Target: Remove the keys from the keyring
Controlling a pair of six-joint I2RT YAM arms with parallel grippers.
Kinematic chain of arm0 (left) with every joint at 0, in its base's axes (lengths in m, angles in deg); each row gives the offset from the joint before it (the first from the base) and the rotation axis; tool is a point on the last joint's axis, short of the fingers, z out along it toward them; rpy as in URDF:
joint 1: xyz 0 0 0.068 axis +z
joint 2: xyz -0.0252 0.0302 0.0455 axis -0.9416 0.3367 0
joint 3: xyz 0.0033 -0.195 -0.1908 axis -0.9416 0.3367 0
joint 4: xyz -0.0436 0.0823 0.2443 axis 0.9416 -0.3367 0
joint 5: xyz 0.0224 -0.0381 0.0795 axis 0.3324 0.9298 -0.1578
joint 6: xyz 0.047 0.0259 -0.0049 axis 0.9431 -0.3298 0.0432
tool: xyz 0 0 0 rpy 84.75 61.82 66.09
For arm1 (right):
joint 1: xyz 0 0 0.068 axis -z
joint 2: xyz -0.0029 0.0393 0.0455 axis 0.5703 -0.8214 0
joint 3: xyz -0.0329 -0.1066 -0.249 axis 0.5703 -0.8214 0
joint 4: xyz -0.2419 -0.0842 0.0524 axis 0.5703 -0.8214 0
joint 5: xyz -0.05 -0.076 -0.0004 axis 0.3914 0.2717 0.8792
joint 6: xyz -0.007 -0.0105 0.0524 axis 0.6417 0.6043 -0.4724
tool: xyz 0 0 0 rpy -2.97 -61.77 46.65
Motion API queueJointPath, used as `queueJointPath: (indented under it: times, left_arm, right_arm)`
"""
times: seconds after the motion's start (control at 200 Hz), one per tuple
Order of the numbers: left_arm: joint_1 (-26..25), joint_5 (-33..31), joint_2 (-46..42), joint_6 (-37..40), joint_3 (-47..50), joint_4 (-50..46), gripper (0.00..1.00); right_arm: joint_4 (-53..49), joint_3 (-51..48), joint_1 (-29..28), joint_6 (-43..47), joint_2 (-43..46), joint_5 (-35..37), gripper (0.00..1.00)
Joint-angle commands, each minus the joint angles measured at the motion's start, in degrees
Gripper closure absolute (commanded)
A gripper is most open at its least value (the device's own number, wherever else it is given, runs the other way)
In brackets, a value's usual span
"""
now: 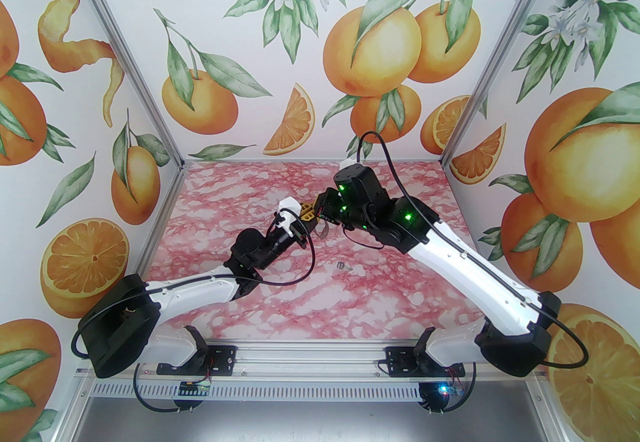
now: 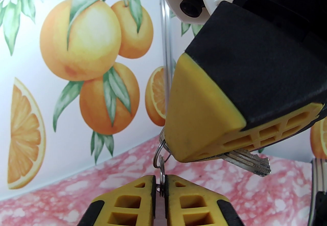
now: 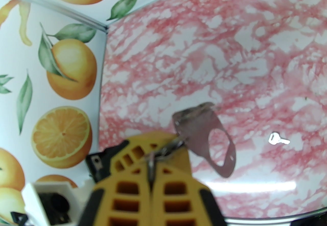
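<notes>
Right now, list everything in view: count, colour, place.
loose key: one, silvery, flat on the table, away from both grippers
held key: at least one, silvery, blade poking out of the right gripper
small rings: a few, silvery, linked between the two grippers
keyring: one, dark grey, hanging above the table by the small rings
table: one, pink-and-white marbled
walls: white with orange-fruit print, around the table
left gripper: yellow and black, shut on one of the small rings
right gripper: yellow and black, shut on the held key
</notes>
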Motion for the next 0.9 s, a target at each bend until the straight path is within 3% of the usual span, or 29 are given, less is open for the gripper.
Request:
queueJointPath:
  times: [0.0, 0.185, 0.38, 0.58, 0.801, 0.896]
  left_arm:
    - [0.8, 0.9, 0.1, -1.6, -1.7, -0.5, 0.91]
    - [2.0, 3.5, -1.2, -2.6, -1.3, 0.0, 1.00]
    - [4.4, 7.5, -4.3, -4.4, -0.4, 0.4, 1.00]
    - [6.8, 16.9, -6.9, -4.5, -0.1, 1.2, 1.00]
    - [8.8, 23.7, -8.2, -5.6, -2.9, -0.3, 1.00]
    - [9.0, 26.9, -8.1, -6.5, -4.2, 0.4, 1.00]
  right_arm:
    - [2.5, -0.7, -0.3, -0.8, 2.5, 2.2, 1.00]
    - [1.9, -0.6, -0.1, -0.3, 2.9, 2.4, 1.00]
    - [2.3, -2.4, 1.7, -0.4, 4.6, 0.7, 1.00]
    - [1.2, -3.3, 4.3, 1.7, 5.7, -4.3, 1.00]
    - [3.8, -7.0, 5.6, 9.5, 9.4, -10.4, 1.00]
    - [8.0, -10.8, 6.1, 12.8, 12.1, -13.4, 0.95]
